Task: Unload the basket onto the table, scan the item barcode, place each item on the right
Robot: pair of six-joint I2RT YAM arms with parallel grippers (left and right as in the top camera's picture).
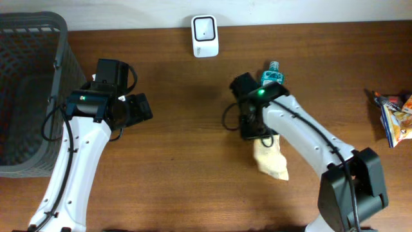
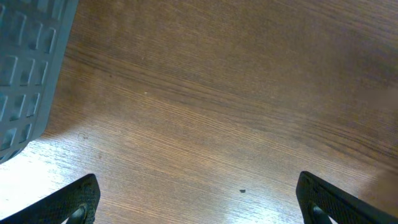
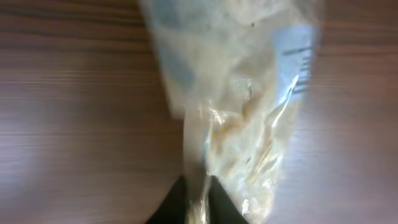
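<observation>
Found a grey plastic basket point(image 1: 26, 96) at the far left edge of the wooden table point(image 1: 180, 167). Noted the left gripper point(image 2: 199, 205) just right of it, jaws spread wide over bare wood, holding nothing. Spotted a white barcode scanner point(image 1: 205, 35) at the back edge, between the two arms. Saw the right gripper point(image 3: 198, 202) right of centre, pinched on a thin fold of film at the edge of a clear plastic bag point(image 1: 270, 161) of pale crumbly food. Placed the bag forward of the scanner and to its right, under the right wrist, low over the table; could not tell whether resting or lifted. Made out a printed label point(image 3: 298, 56) near one corner in the wrist view, too blurred to read. Judged the bag light, soft and floppy, with slick film likely to slip or crease and loose contents apt to shift and fold the label out of sight. Judged the seam or a gathered corner away from the label the best hold, leaving the print flat and open to the scanner. Glimpsed a teal bottle cap point(image 1: 273, 72) behind the right arm and a colourful snack packet point(image 1: 396, 119) at the far right edge.
</observation>
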